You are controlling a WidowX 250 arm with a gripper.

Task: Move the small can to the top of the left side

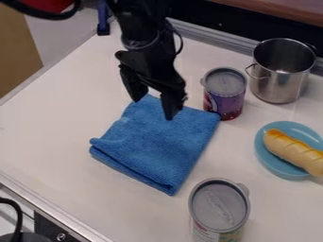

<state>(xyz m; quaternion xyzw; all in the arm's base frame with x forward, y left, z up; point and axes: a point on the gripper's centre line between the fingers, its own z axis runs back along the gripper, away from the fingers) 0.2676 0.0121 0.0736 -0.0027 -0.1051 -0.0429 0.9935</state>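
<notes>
The black gripper (153,105) hangs over the upper end of the folded blue cloth (157,146), its two fingers apart with nothing between them. A small purple can (224,94) with a grey lid stands upright just right of the gripper, beside the cloth's upper right corner. Another can (219,208), with a grey lid and a pale label, stands upright at the lower right, nearer the camera. The gripper touches neither can.
A steel pot (282,71) stands at the upper right, close beside the purple can. Below it, a blue plate (277,163) holds a bread roll (293,150). A raised metal edge (208,35) runs along the back of the white table (50,127).
</notes>
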